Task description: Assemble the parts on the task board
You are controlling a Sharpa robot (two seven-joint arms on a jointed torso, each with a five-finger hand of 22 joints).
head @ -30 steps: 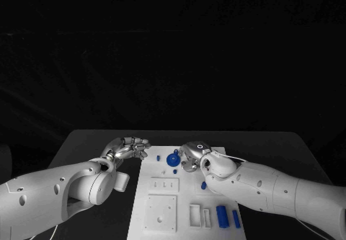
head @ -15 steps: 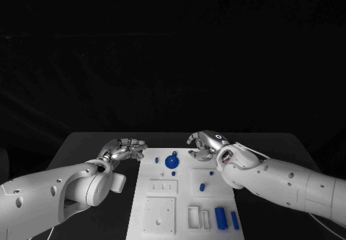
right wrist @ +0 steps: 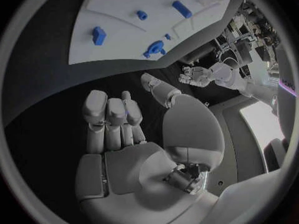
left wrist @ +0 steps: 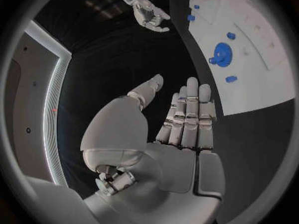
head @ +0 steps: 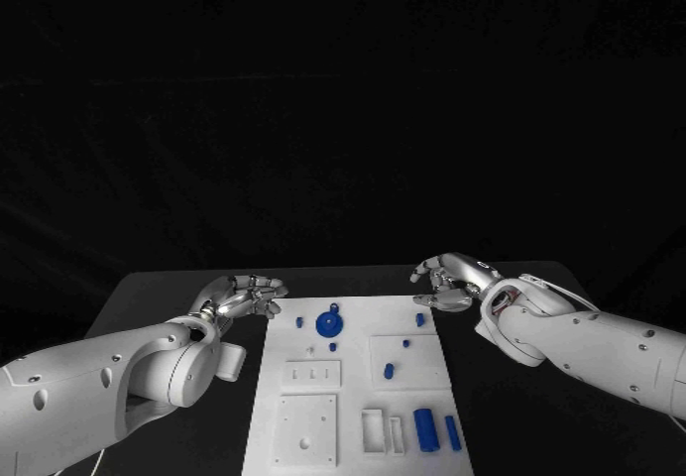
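Task board (head: pixel 358 397) at table (head: pixel 171 288) centre, blue gear (head: pixel 330 322) near its far edge. Left hand (head: pixel 246 296) and right hand (head: pixel 452 281) flanking far corners, fingers loosely spread, holding nothing.

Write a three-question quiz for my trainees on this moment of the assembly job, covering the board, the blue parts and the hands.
1. True or false: the blue gear is held in a hand.
2. Choose one. The two long blue bars lie: A) on the board, at its near right corner; B) on the board, at its far left corner; C) in a hand.
3. Short answer: which hand hovers by the board's far right corner?

Key
1. False: the gear lies on the board, and neither hand touches it.
2. A.
3. The right hand.
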